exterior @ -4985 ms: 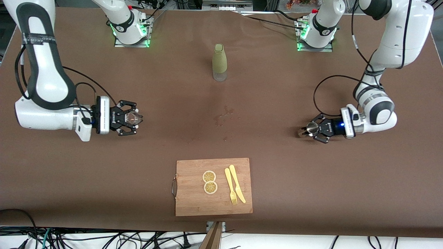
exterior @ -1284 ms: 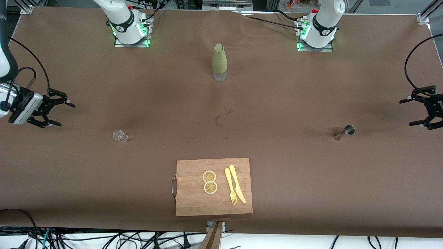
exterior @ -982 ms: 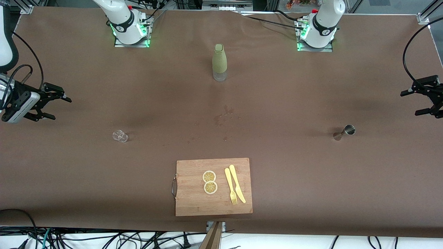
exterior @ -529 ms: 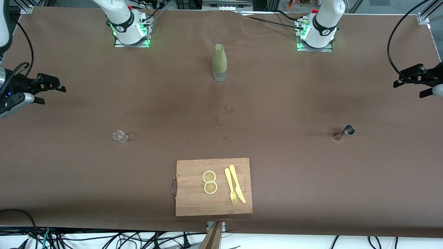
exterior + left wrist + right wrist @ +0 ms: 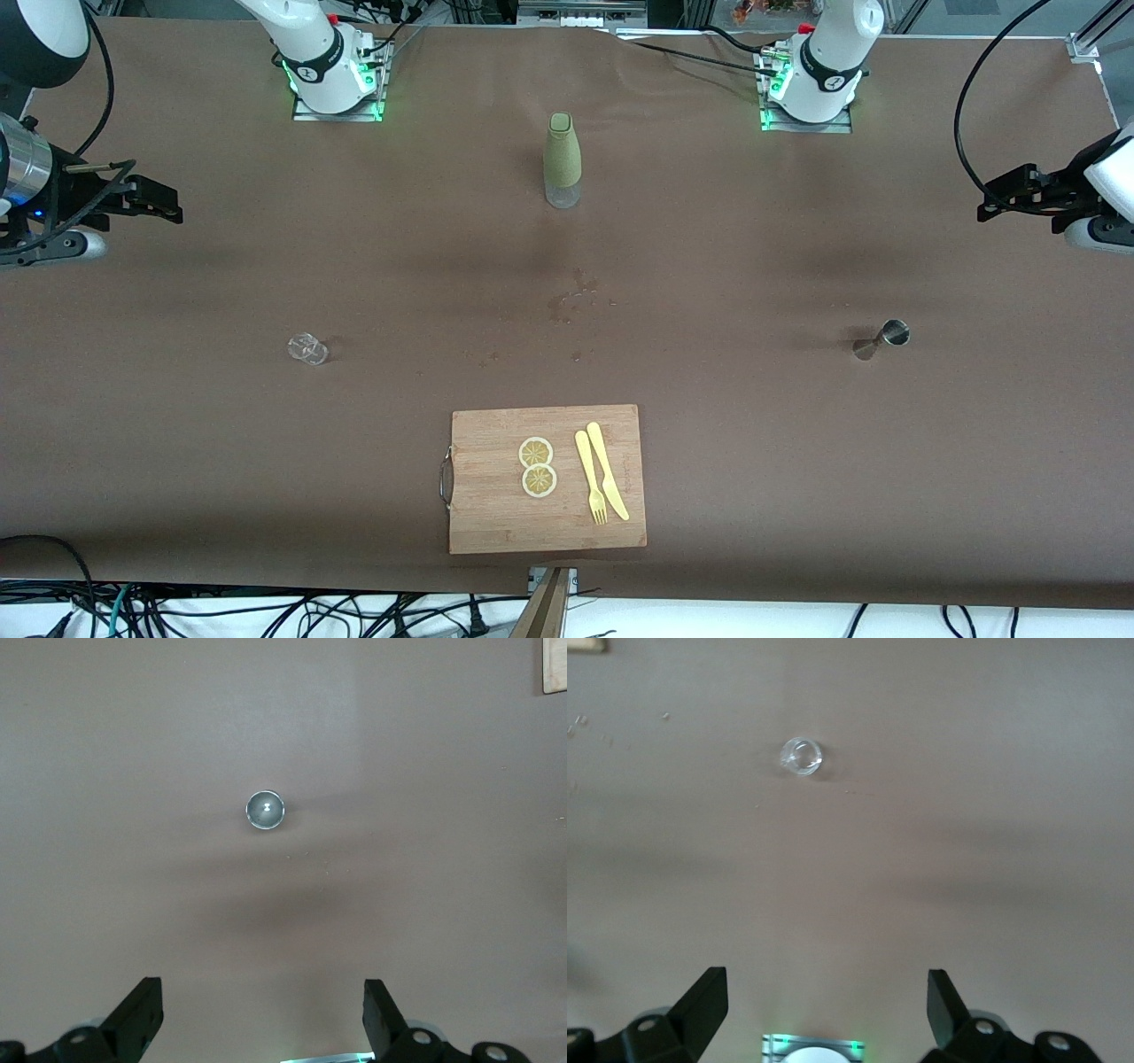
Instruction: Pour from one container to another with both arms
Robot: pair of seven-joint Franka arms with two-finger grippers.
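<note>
I use the board (image 5: 547, 478) as my landmark; it lies on the table (image 5: 753, 461) at the edge nearest the front camera, midway between the two ends. On it I see two lemon slices (image 5: 537, 466) touching each other, with a fork (image 5: 590, 477) and knife (image 5: 607, 470) just beside them.

The glass (image 5: 307, 348) stands upright on the table, farther from the camera than the board and toward the right arm's end. The jigger (image 5: 882, 338) stands about as far from the camera as the glass, toward the left arm's end. The bottle (image 5: 563, 160) stands upright, in line with the board and much farther from the camera. Between bottle and board I see a few small wet spots (image 5: 574, 301).

My right gripper (image 5: 151, 199) hangs in the air over the right arm's end of the table, well apart from the glass, fingers spread wide and holding nothing. My left gripper (image 5: 1019, 197) hangs over the left arm's end, well apart from the jigger, fingers also wide and empty. In each wrist view, I look down past parted fingers (image 5: 142, 1017) at bare table, the jigger in the left one, the glass in the right one.
</note>
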